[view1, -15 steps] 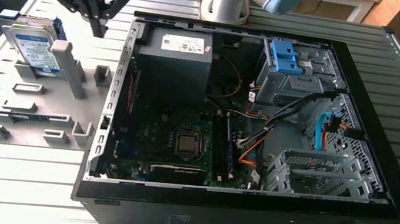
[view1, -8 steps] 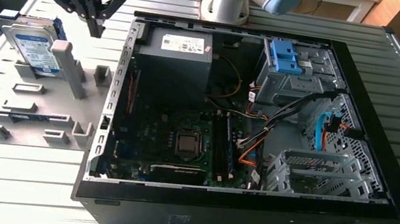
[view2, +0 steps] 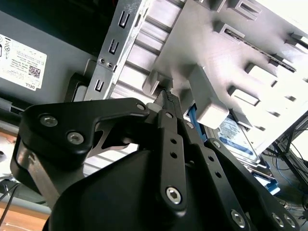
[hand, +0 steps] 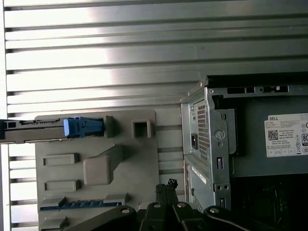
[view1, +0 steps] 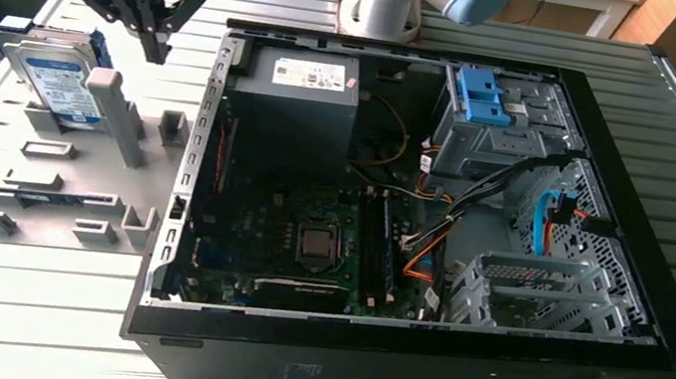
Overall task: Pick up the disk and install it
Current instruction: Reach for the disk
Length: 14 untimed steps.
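The gripper (view1: 157, 47), pinched closed and empty, is hovering beside the disk (view1: 59, 87), which is standing on edge in the grey holder (view1: 67, 209) near the tabletop (view1: 10, 322) edge on the exterior view's left; it should be opening wide and centring over the disk

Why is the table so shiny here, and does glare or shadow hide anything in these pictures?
First wrist view: the ribbed table throws bright glare bands, and the frame whitens out beside the disk. Second wrist view: the black gripper looms dark up close, while the background past the grey holder is washed out. Exterior view: the table glares left of the case, and the computer case is shadowy inside.
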Motion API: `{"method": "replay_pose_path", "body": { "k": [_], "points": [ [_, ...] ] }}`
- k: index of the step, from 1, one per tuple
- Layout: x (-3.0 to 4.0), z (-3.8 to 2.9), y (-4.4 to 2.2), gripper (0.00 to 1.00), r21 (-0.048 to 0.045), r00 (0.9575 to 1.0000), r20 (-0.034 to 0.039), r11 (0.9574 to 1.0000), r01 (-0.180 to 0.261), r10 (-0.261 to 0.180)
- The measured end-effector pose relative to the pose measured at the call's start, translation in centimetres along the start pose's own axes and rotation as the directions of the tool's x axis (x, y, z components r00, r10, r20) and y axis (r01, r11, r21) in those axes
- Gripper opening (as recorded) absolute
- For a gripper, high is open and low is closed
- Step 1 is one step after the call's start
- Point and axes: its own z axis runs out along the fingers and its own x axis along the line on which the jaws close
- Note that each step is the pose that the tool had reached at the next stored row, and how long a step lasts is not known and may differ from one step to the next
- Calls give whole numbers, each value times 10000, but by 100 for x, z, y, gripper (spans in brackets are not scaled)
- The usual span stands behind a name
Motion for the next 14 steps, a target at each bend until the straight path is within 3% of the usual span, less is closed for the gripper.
{"method": "replay_pose_path", "body": {
  "k": [14],
  "points": [
    [119, 25, -10, 11, -1, 10000, -1, 10000, 0, 0]
  ]
}}
